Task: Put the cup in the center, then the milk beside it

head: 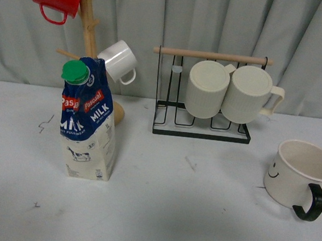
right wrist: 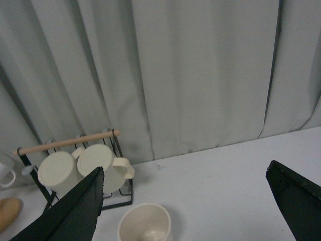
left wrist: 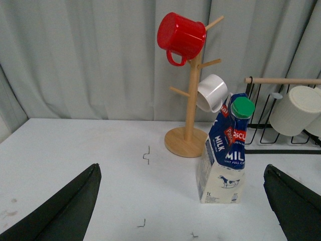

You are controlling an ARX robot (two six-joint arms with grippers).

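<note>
Nearest thing in the front view is the cup [head: 299, 171], sitting upright at the near right of the table [head: 185, 225], smiley facing left and black handle poking toward the near right. The milk [head: 89, 128] stands way over on the left, just in front of the wooden mug tree [head: 89, 28], well apart from the cup. The middle of the table between them is bare, so I'd say neither step is done and we're right at the start: cup goes first.

Both claws are spread wide with nothing in them. The left gripper [left wrist: 181, 168] looks at the milk from up off the table, and the right gripper [right wrist: 185, 167] hangs high with the cup's open mouth showing below it.

My guess for the next move: the right arm drops down, lines its fingers over the cup's rim or wall, closes, then carries it left to the center. Watch the wire rack [head: 203, 130] with its ribbed mugs [head: 208, 88] behind.
</note>
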